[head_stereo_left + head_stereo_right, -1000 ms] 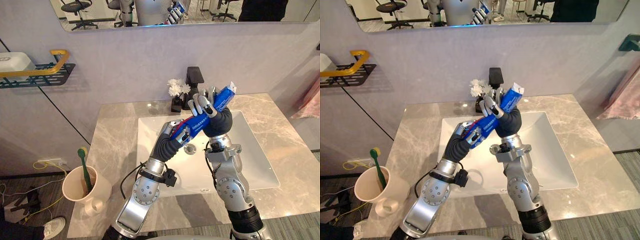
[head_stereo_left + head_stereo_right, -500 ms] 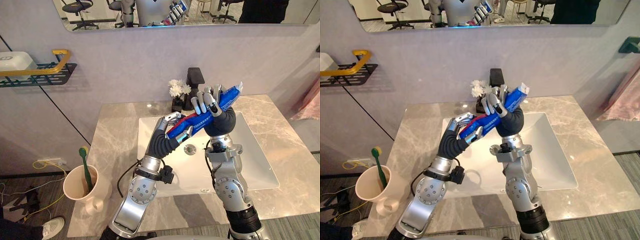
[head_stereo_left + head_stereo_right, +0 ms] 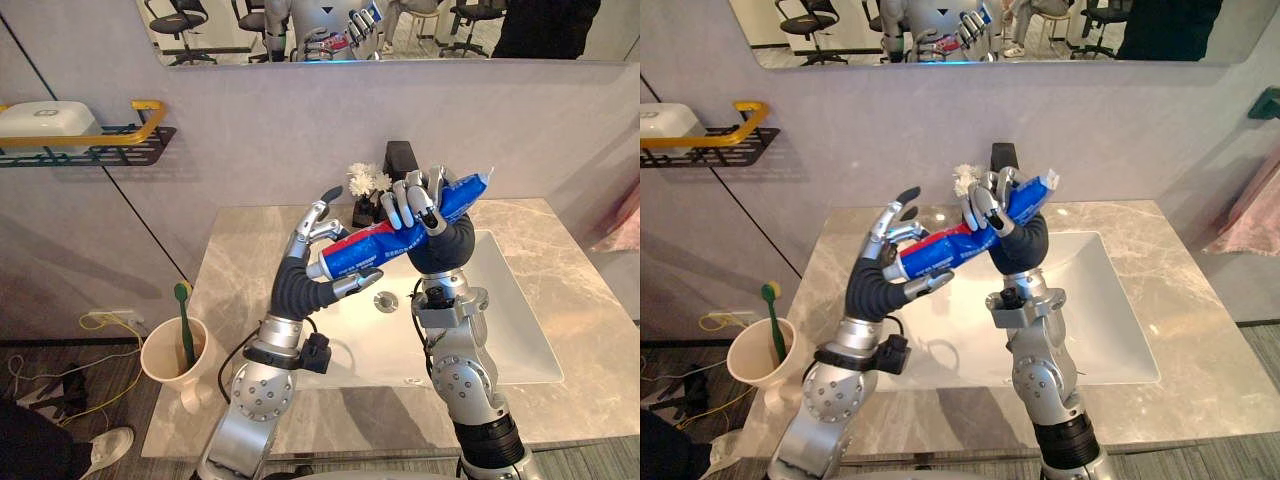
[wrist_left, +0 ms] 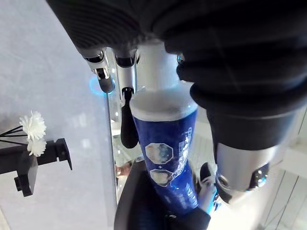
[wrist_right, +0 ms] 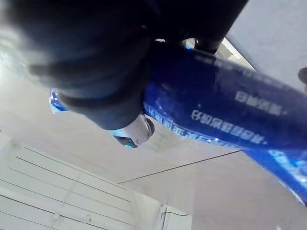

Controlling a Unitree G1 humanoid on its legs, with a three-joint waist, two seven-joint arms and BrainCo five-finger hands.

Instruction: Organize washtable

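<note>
Well above the sink (image 3: 510,335), the tube (image 3: 372,245) hangs slantwise in the air between both hands, its white cap end pointing down toward 8 o'clock and its flat crimped end up toward 2 o'clock. The right hand (image 3: 424,214) is raised on an upright forearm and grasps the upper half of the tube, fingers curled over the top of it and the crimped end sticking out past them at 2 o'clock. The left hand (image 3: 312,240) sits at 8 o'clock of the right one and is released: its fingers (image 3: 326,203) are spread and mostly straight, reaching up behind the cap end, with the thumb (image 3: 356,283) just under the tube, so the lower end lies loosely across the hand rather than being clenched. The left wrist view looks along the tube from its white end, with that hand's fingers standing straight beside it. The tube is blue with a red band near the cap. Behind the hands, at 12 o'clock of the sink, a black tap (image 3: 402,158) stands against the wall with white flowers (image 3: 366,180) just beside it at 9 o'clock. At 8 o'clock of the sink, by the left edge of the counter (image 3: 232,262), a beige cup (image 3: 165,365) holds a green toothbrush (image 3: 185,322) upright. A shelf (image 3: 110,135) hangs on the wall at 10 o'clock
</note>
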